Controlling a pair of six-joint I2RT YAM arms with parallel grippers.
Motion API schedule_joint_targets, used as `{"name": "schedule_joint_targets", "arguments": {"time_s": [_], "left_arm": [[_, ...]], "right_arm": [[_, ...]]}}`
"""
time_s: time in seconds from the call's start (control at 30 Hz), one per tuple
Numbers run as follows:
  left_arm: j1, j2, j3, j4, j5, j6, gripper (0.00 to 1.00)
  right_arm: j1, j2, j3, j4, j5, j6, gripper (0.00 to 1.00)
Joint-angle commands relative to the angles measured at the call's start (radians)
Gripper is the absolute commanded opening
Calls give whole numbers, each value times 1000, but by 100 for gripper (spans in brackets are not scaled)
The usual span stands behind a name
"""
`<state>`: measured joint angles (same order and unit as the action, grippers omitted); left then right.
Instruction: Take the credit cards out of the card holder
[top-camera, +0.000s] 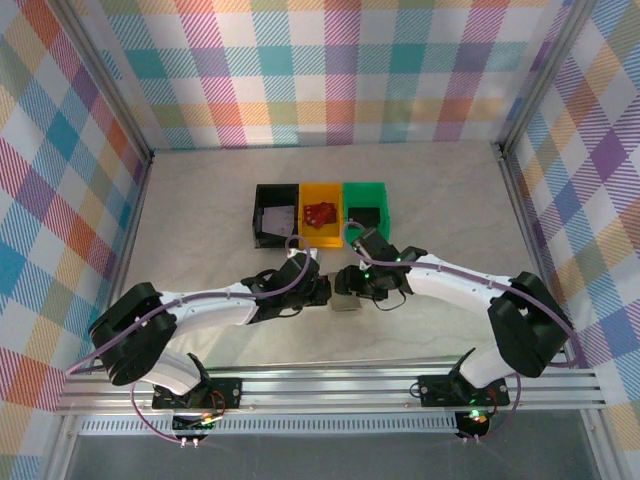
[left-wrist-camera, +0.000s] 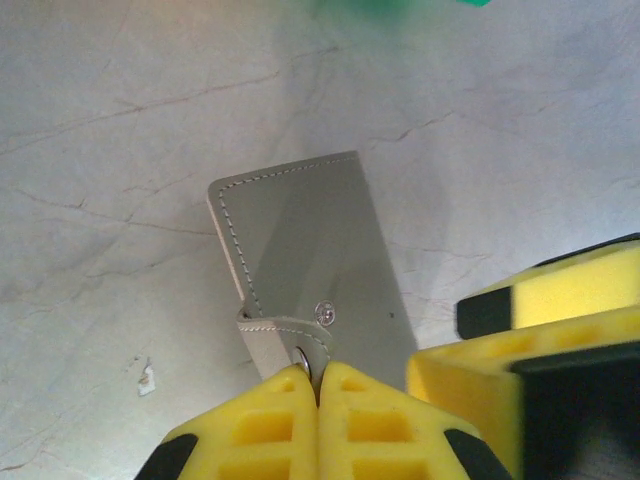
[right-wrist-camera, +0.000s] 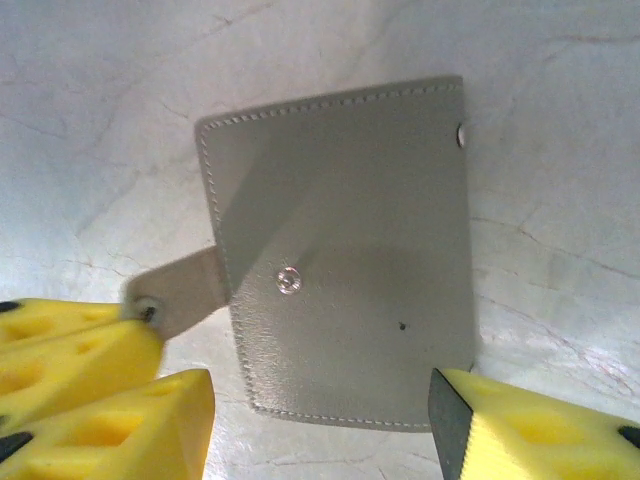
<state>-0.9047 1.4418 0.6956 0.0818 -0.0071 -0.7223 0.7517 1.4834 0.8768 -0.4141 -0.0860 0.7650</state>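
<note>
Marbled table (top-camera: 200, 200), wallet (right-wrist-camera: 340, 220) lying on it, near the bins (top-camera: 320, 233). We have left gripper (left-wrist-camera: 318, 385) shut at the strap (right-wrist-camera: 188, 288), can't tell if pinching; right gripper (right-wrist-camera: 322, 390) wide, empty, by the wallet.

Bare table (top-camera: 230, 335) lies open in front of the card holder (left-wrist-camera: 320, 240). The left hand (left-wrist-camera: 318, 385) blocks its strap side.

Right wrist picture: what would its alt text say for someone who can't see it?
A closed grey card holder lies on a marbled table, its snap strap at the yellow fingertips of the left gripper. The right gripper stands open at its lower edge.
</note>
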Motion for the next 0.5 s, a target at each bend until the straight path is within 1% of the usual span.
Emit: {"name": "schedule_joint_targets", "arguments": {"time_s": [0.0, 0.23, 0.47], "left_arm": [[9, -76, -13, 65, 13, -12, 0], [9, -131, -27, 66, 26, -13, 0], [9, -137, -29, 64, 37, -13, 0]], "right_arm": [[-2, -20, 21, -48, 27, -15, 59], [-2, -48, 20, -29, -6, -7, 59], [-2, -112, 4, -35, 16, -4, 56]]}}
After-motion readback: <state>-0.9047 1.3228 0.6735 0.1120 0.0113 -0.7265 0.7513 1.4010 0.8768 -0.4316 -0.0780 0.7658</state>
